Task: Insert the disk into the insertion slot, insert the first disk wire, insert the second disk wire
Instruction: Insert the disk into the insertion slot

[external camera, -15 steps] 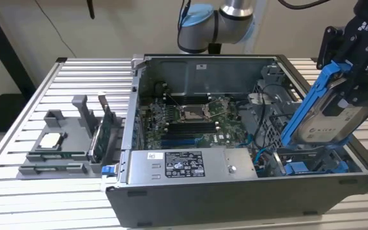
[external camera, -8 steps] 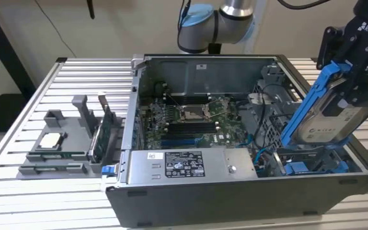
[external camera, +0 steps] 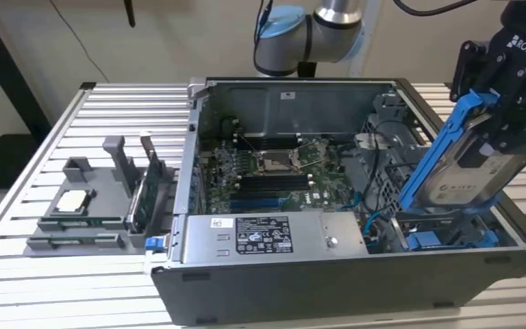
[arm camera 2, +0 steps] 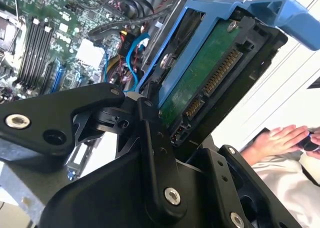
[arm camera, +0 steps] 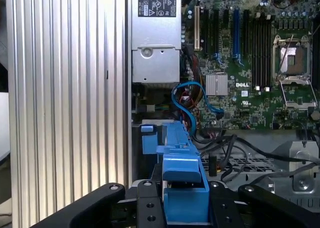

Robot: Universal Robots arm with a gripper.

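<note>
Open computer case (external camera: 336,288) on slatted table (external camera: 25,288) is the landmark. At the case's near wall sits the silver power-supply box (external camera: 263,236). Beside that box, in the case's near corner at the exterior view's right, is the insertion slot (external camera: 455,229), a dark metal bay. The disk (external camera: 468,171) hangs just above this bay, steeply tilted, lower end of its blue carrier close to the bay mouth but not in it. Likely tilted so the rails can line up with the bay. Gripper (external camera: 498,113) is clamped on the disk's upper end, fingers pinching the blue carrier. That leaves the lower end free to enter.

In the second wrist view the disk's (arm camera 2: 200,73) green underside and bare connector show, no wire plugged in. Loose blue cable (arm camera: 192,95) lies inside the case near the bay. Motherboard (external camera: 272,171) is on the case floor, deeper in. Outside the case, at the exterior view's left, a grey holder (external camera: 107,199) keeps green cards upright. A person's hands (arm camera 2: 280,138) are off beyond the case. Step one underway, I judge.
</note>
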